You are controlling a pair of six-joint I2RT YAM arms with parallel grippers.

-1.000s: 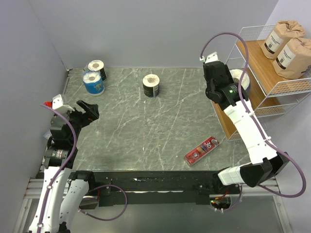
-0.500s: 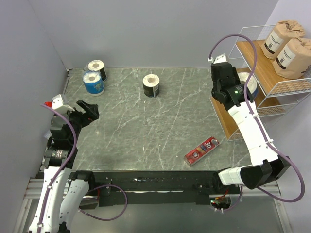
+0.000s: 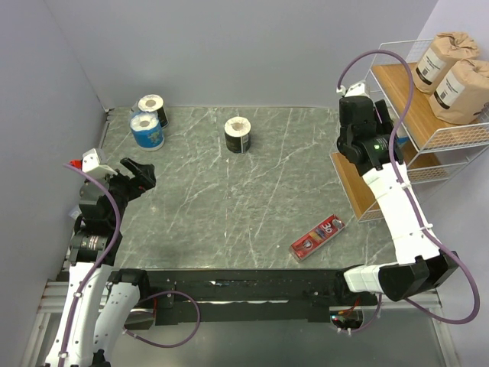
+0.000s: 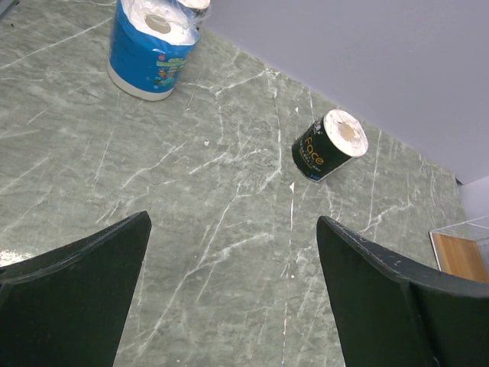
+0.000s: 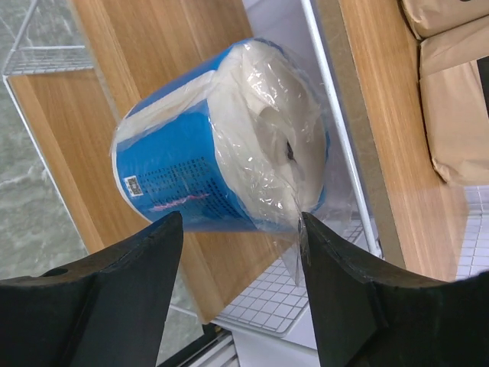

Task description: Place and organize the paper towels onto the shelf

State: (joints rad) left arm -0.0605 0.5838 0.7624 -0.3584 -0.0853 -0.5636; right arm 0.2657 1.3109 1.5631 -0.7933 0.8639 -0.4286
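My right gripper (image 5: 241, 218) is part open at the near side of a blue paper towel roll (image 5: 221, 145), which sits tilted on a wooden tier of the white wire shelf (image 5: 153, 46). In the top view the right gripper (image 3: 378, 131) is at the shelf (image 3: 355, 187) and hides that roll. Two brown paper bags (image 3: 451, 73) stand on the top tier. A second blue roll (image 3: 145, 130) and a black roll (image 3: 153, 105) stand at the far left, and another black roll (image 3: 238, 135) stands mid-table. My left gripper (image 3: 137, 174) is open and empty at the left.
A flat red box (image 3: 318, 238) lies on the table in front of the shelf. Grey walls close in the back and left. In the left wrist view the blue roll (image 4: 149, 50) and the black roll (image 4: 330, 145) stand far ahead of my open fingers.
My right gripper has moved a little to the right at the shelf and opened wider. The left arm and the other rolls have not moved.
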